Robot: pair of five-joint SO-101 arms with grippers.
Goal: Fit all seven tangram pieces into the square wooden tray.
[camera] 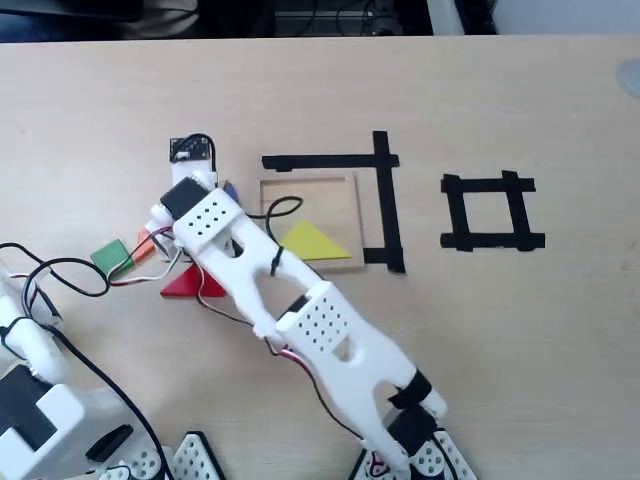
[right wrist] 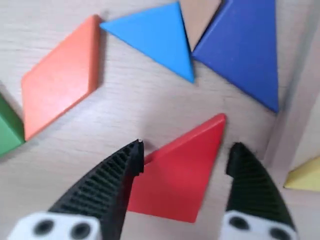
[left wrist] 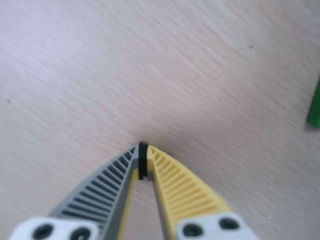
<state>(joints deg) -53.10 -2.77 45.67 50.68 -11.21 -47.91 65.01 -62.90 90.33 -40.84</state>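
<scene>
Square wooden tray (camera: 305,180) near middle of light wooden table (camera: 520,350), black tape corner (camera: 383,200) along its far and right sides; separate black tape square (camera: 492,212) further right. Inside tray: one yellow triangle piece (camera: 312,243), flat, against the near edge. Other pieces outside, loose on table just left of tray. Red triangle piece (right wrist: 177,175) flat on table between the black fingers of right gripper (right wrist: 187,150); fingers spread wide, one either side of the piece, nothing gripped, contact with the piece impossible to tell. Beyond it: orange parallelogram piece (right wrist: 60,80), light blue triangle piece (right wrist: 155,35), dark blue triangle piece (right wrist: 245,50) just beside the tray wall, the two blues close together; green piece (right wrist: 7,130) next to the orange one. In high view, white right arm (camera: 320,320) stretched diagonally from near edge of table to the loose pieces, covering part of the red triangle. Left arm (camera: 50,405) folded at near left corner, well apart from tray. Left gripper (left wrist: 143,160) fully closed, grey and yellow fingertips pressed together, holding nothing, low over bare table.
</scene>
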